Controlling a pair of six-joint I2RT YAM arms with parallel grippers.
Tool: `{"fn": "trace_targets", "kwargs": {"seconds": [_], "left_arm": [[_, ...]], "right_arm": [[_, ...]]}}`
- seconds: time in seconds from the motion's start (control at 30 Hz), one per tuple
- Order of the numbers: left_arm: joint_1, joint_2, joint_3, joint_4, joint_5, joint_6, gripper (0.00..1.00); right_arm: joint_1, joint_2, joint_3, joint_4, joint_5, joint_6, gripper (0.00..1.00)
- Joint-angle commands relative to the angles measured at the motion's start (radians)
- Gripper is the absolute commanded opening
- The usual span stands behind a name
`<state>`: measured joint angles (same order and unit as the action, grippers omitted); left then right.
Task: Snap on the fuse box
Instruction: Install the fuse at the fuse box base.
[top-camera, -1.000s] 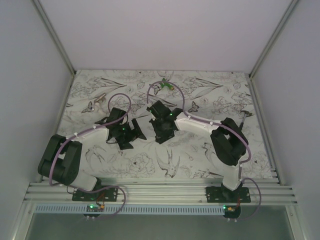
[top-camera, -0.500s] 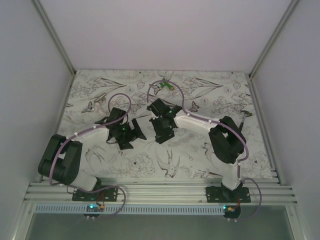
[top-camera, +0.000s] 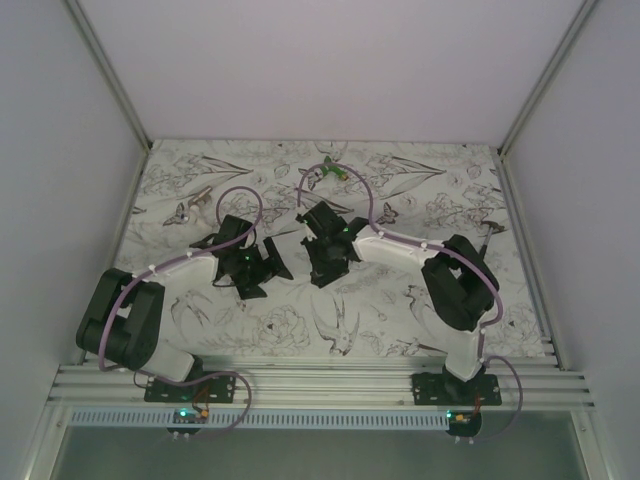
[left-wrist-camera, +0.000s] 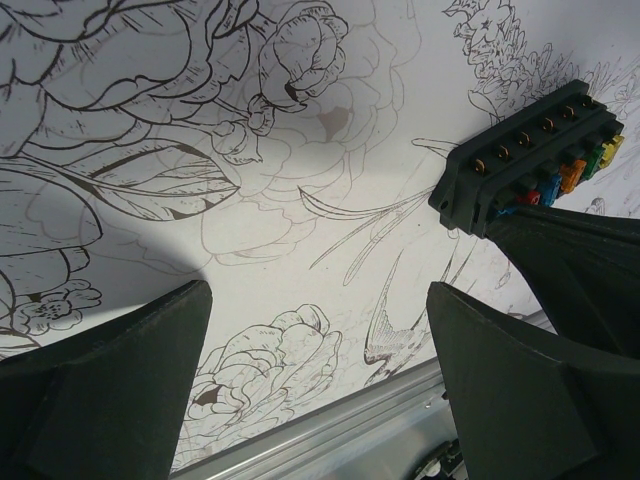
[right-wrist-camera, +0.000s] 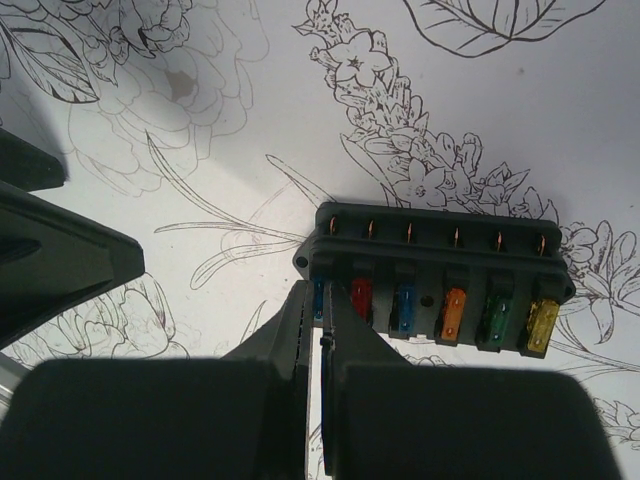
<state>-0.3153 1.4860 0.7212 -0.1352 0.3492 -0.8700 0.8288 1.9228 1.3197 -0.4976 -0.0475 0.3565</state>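
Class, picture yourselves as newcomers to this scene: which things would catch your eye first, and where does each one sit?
The fuse box stands out with its row of coloured fuses, lying near the middle of the flower-printed table. The right end effector is shut, right at the box's end farthest from the yellow fuse. Beside it, the left end effector hangs wide open over bare print.
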Motion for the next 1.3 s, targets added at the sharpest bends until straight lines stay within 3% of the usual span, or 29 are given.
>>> {"fn": "trace_targets", "kwargs": {"seconds": [0.0, 0.2, 0.37, 0.53, 0.8, 0.97, 1.1, 1.27], "left_arm": [[-0.005, -0.001, 0.003, -0.033, 0.003, 0.019, 0.95], [-0.004, -0.050, -0.012, -0.046, -0.013, 0.025, 0.95], [-0.004, -0.082, -0.017, -0.056, -0.022, 0.032, 0.95], [-0.007, -0.083, -0.005, -0.056, -0.007, 0.054, 0.93], [-0.060, 0.012, 0.096, -0.052, 0.030, 0.120, 0.83], [-0.115, 0.100, 0.198, -0.039, 0.055, 0.164, 0.73], [-0.136, 0.168, 0.254, -0.012, 0.100, 0.180, 0.63], [-0.149, 0.236, 0.266, 0.028, 0.157, 0.162, 0.55]], "right_arm": [[0.016, 0.127, -0.061, -0.194, 0.058, -0.075, 0.00], [0.041, 0.080, 0.075, -0.193, -0.006, -0.149, 0.02], [0.041, 0.027, 0.133, -0.185, -0.044, -0.150, 0.21], [0.040, -0.041, 0.129, -0.142, -0.047, -0.122, 0.29], [-0.037, -0.209, -0.051, -0.008, -0.055, 0.045, 0.36], [-0.129, -0.302, -0.254, 0.183, -0.136, 0.209, 0.42], [-0.187, -0.308, -0.370, 0.338, -0.222, 0.302, 0.43], [-0.214, -0.251, -0.400, 0.460, -0.264, 0.354, 0.43]]}}
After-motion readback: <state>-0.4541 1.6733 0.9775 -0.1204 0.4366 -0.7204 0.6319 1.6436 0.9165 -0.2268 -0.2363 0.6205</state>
